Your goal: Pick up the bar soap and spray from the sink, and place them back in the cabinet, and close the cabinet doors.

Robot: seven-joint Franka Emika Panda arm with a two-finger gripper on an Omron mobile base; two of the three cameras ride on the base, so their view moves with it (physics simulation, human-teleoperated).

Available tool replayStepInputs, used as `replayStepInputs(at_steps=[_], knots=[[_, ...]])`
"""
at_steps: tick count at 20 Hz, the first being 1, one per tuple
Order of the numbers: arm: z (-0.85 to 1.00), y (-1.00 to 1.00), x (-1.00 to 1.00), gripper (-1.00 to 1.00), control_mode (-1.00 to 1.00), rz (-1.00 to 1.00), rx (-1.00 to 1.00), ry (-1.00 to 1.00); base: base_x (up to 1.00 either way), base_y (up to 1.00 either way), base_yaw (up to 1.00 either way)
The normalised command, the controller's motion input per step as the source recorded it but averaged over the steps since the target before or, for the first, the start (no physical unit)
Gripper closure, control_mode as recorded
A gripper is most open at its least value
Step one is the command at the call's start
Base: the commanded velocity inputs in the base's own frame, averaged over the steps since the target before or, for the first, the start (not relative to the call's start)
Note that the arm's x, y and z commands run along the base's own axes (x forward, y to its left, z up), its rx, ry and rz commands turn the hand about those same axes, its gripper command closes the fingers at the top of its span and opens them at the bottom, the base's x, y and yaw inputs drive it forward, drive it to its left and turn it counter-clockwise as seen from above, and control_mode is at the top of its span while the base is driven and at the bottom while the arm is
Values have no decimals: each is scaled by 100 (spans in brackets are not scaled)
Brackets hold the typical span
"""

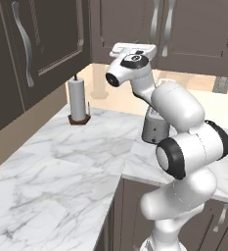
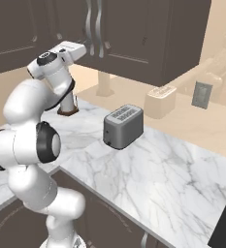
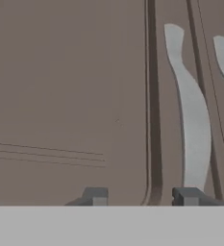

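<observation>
The hand (image 3: pixel 141 197) is raised against the dark brown cabinet door (image 3: pixel 65 96), its two fingertips set apart with nothing between them; whether they are closing cannot be told. A curved silver handle (image 3: pixel 192 115) lies just beside the right fingertip, probably the target for pushing the doors closed. Below, on the marble worktop (image 1: pixel 61 162), stand a paper-towel holder (image 1: pixel 78 100) and a toaster (image 2: pixel 123 126).
</observation>
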Motion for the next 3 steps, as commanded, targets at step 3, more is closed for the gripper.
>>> replayStepInputs(at_steps=[3], knots=[[0, 0, 0, -100, -100, 0, 0, 2, 0, 0, 0]])
